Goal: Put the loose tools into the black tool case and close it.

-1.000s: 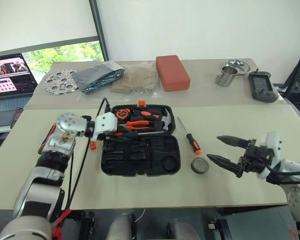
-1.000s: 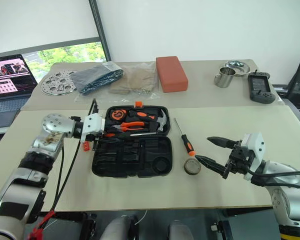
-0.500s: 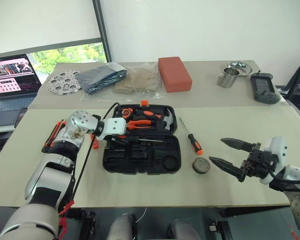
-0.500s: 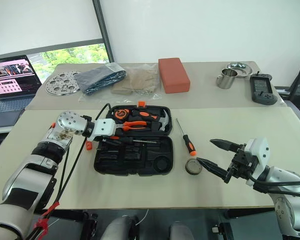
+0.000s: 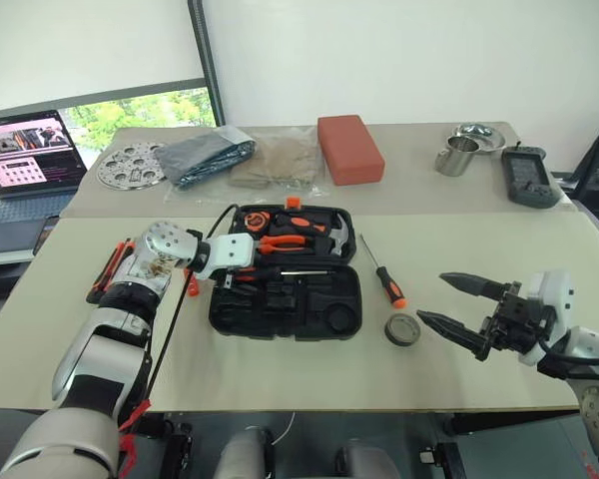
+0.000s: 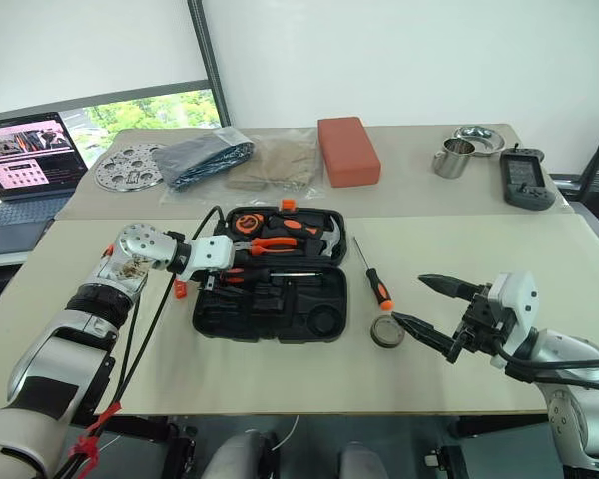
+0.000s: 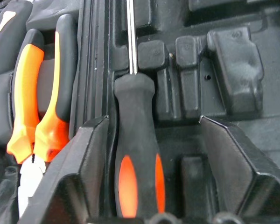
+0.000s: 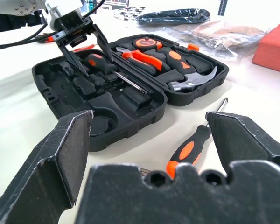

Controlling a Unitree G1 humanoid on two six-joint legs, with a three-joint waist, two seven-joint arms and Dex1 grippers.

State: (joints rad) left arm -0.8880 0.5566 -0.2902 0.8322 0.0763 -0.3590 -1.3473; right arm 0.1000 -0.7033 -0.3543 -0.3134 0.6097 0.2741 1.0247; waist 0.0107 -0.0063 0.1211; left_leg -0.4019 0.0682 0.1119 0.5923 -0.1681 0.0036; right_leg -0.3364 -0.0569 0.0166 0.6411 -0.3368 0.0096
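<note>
One long screwdriver with an orange-black handle (image 7: pixel 133 154) lies in the open flat black moulded-plastic tool case (image 5: pixel 309 317) on the beige table (image 5: pixel 280 369).
Left gripper (image 8: pixel 81 44) straddles that handle, fingers spread and not clamping it; right gripper (image 5: pixel 449 304) hovers wide open, empty — second long orange-black screwdriver (image 5: pixel 384 276) and small grey tape roll (image 5: pixel 401 329) lie between it and the case.

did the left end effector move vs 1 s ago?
Yes. The left end effector moved inward over the black tool case, from its left edge, and opened off the screwdriver.
</note>
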